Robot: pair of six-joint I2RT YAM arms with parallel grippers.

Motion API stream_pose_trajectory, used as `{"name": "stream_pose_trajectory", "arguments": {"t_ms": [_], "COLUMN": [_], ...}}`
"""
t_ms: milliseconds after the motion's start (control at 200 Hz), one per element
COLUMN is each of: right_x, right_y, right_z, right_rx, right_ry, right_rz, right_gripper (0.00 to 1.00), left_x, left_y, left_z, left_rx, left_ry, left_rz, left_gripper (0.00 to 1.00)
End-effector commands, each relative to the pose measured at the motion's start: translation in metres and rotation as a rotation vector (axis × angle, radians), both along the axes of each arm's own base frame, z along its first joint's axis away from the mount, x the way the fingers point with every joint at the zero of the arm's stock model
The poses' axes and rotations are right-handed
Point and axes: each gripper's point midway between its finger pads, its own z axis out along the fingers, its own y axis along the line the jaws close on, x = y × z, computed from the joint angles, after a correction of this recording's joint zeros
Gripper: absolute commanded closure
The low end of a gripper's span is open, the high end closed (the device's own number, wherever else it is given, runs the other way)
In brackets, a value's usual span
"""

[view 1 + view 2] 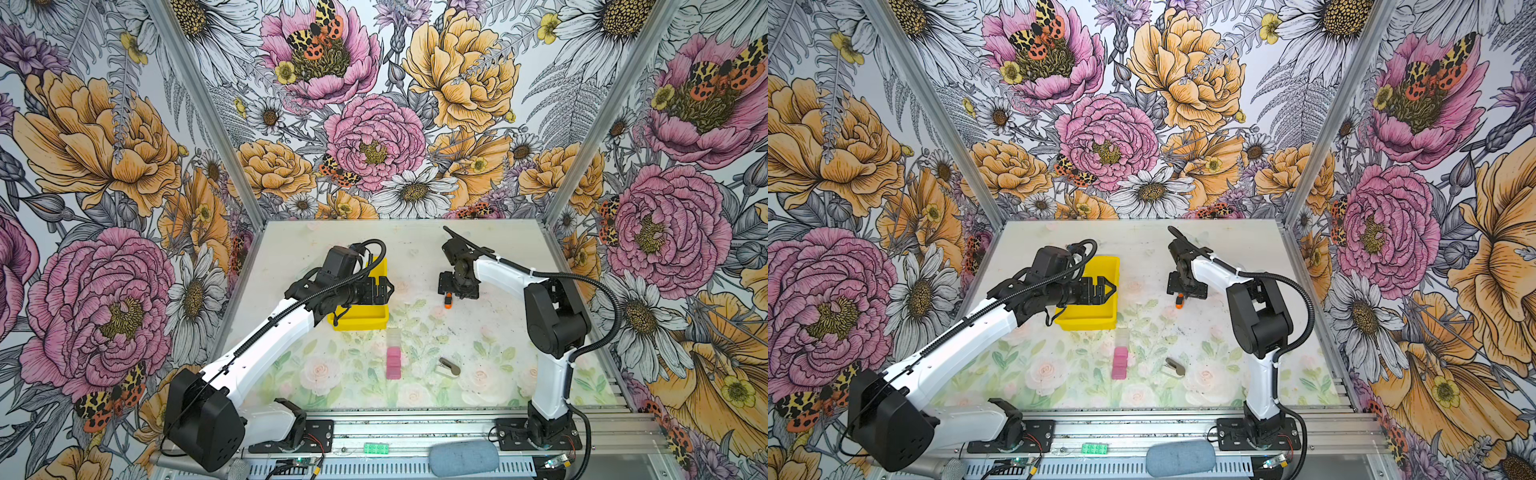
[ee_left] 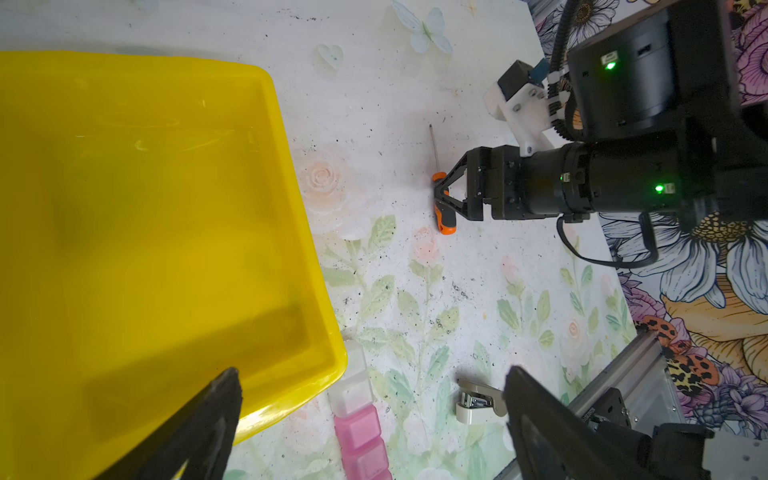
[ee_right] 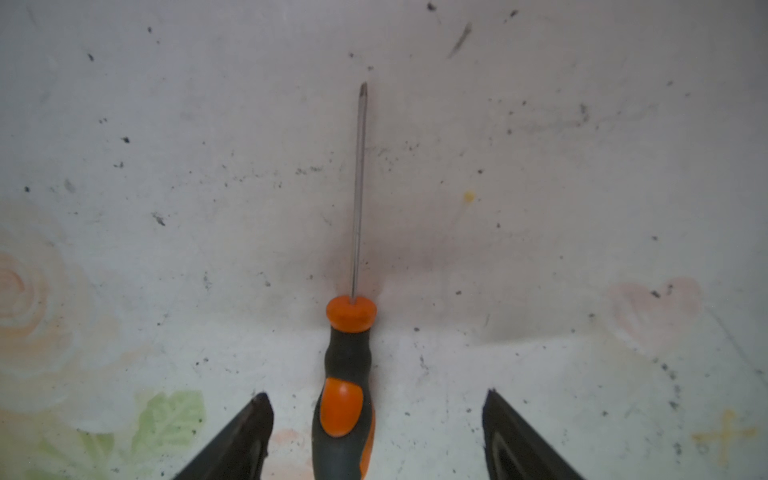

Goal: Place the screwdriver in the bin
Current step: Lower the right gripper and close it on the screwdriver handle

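The screwdriver (image 3: 345,374) lies flat on the table mat, orange-and-black handle toward the wrist camera and thin shaft pointing away. My right gripper (image 3: 377,397) is open and straddles the handle, with a gap on each side. In both top views it points down over the screwdriver (image 1: 447,300) at centre right. The yellow bin (image 1: 361,320) stands at centre left and looks empty in the left wrist view. My left gripper (image 1: 388,289) hovers above the bin's right side, open and holding nothing. The left wrist view shows the bin (image 2: 145,208), the screwdriver (image 2: 444,208) and the right gripper (image 2: 437,193).
A row of pink blocks with a clear-white end (image 1: 393,363) lies just in front of the bin. A grey-white stapler-like object (image 1: 449,368) sits to its right. A green brick (image 1: 376,448) and a grey foam piece (image 1: 463,457) rest on the front rail. Floral walls close three sides.
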Motion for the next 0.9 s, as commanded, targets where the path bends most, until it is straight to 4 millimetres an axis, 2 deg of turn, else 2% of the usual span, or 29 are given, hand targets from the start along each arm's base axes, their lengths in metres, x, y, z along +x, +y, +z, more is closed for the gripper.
{"name": "stream_pose_trajectory", "arguments": {"t_ms": [0,170,375,455,801,896], "right_x": [0.006,0.004,0.0,-0.001,-0.013,-0.016], "right_y": [0.008,0.007,0.005,0.003,-0.007,-0.009], "right_z": [-0.006,-0.014,-0.023,-0.024,-0.04,-0.043], "right_rx": [0.014,0.006,-0.008,-0.014,-0.055,-0.061], "right_ry": [-0.005,0.009,0.026,0.028,0.058,0.065], "right_rz": [0.011,0.015,0.01,0.009,-0.002,-0.006], "right_gripper": [0.21,0.29,0.62,0.72,0.75,0.7], "left_x": [0.002,0.004,0.005,0.005,0.003,0.002], "left_y": [0.012,0.018,0.027,0.03,0.045,0.048], "left_z": [0.0,0.003,0.002,0.0,0.001,0.003], "left_rx": [0.018,0.016,0.028,0.033,0.03,0.026], "left_ry": [-0.018,-0.027,-0.036,-0.033,-0.048,-0.054], "left_rz": [0.037,0.058,0.092,0.102,0.15,0.16], "left_gripper": [0.01,0.01,0.01,0.01,0.01,0.01]}}
